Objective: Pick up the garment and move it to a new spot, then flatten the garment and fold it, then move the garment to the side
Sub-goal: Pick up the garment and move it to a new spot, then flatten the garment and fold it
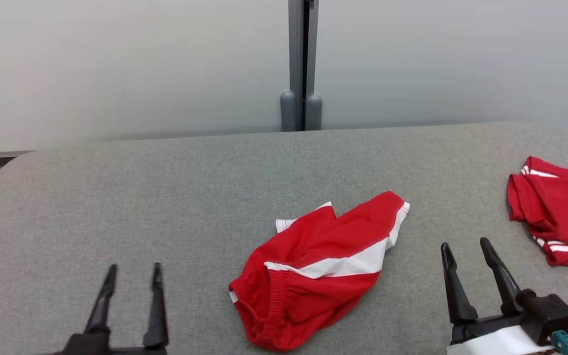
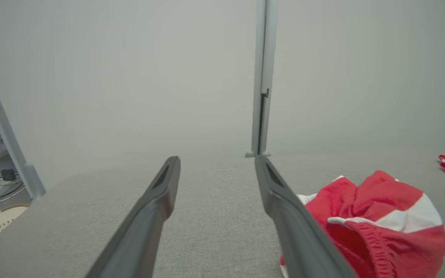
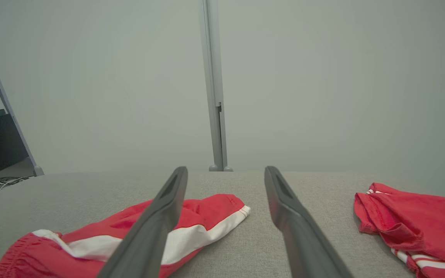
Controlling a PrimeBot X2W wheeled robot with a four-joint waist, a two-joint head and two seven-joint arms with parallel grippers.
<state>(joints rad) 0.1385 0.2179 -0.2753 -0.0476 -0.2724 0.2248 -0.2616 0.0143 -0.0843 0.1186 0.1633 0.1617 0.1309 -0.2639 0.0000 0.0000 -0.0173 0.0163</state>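
Lying crumpled on a grey padded table [image 1: 165, 197], a red and white garment [image 1: 318, 271] sits between the robot's two grippers, touching neither. It shows a gathered elastic opening at its near end and a broad white band across its middle.

The left gripper [image 1: 134, 268] is off to the garment's left, with bare table between them. Its two dark fingers are spread wide apart and hold nothing. From the left wrist camera, only grey fabric shows between the fingers, and the garment lies just outside the right-hand finger.

The right gripper [image 1: 464, 245] is off to the garment's right, fingers likewise spread wide and empty. From its wrist camera, the garment shows on both sides of the left-hand finger. A second red garment [image 1: 560, 217], bunched up, lies well outside the right-hand finger, near the table's edge.

A grey partition post [image 1: 302, 64] rises beyond both sets of fingertips.
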